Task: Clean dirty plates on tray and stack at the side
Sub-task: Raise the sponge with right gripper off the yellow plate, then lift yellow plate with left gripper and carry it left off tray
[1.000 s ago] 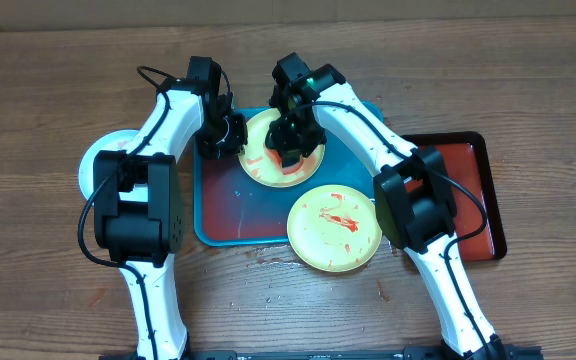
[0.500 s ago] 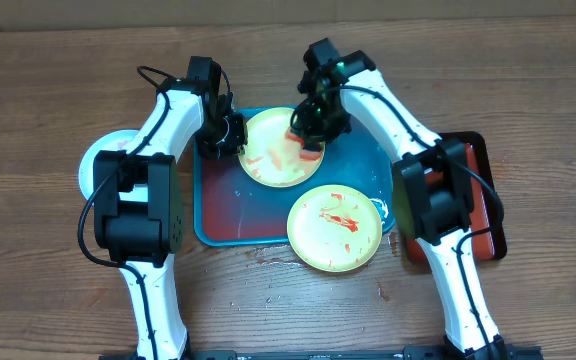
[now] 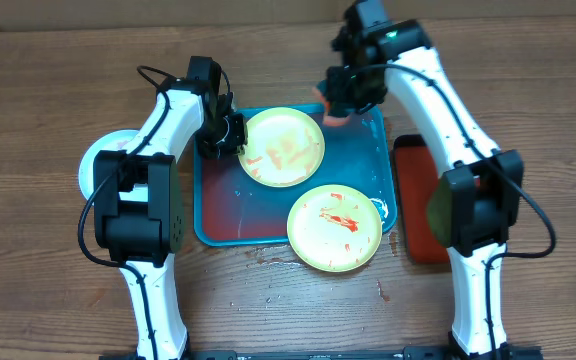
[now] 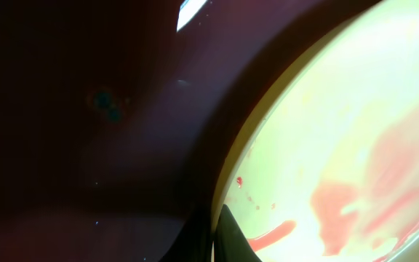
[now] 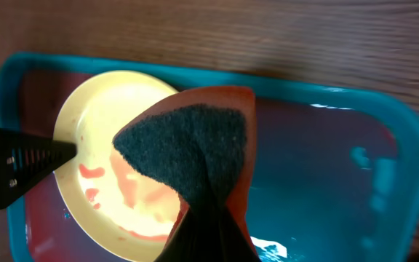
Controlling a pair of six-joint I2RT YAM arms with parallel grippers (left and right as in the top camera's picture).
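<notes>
The right fingers [image 5: 208,229] pinch a folded orange sponge [image 5: 188,138] with a coarse dark face. The left fingers [image 4: 211,244] clamp a round yellow-green plate [image 3: 286,148] by its rim.

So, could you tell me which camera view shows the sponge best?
The right wrist view: the sponge sits large mid-frame, dark scouring face and orange backing, pinched by the right gripper. Overhead shows only an orange scrap; left wrist shows none.

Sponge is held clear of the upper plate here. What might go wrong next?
The upper plate shows red smears while the right gripper holds the sponge away from it, so it may get stacked dirty. The lower plate overhangs the tray rim and may slide off if bumped.
</notes>
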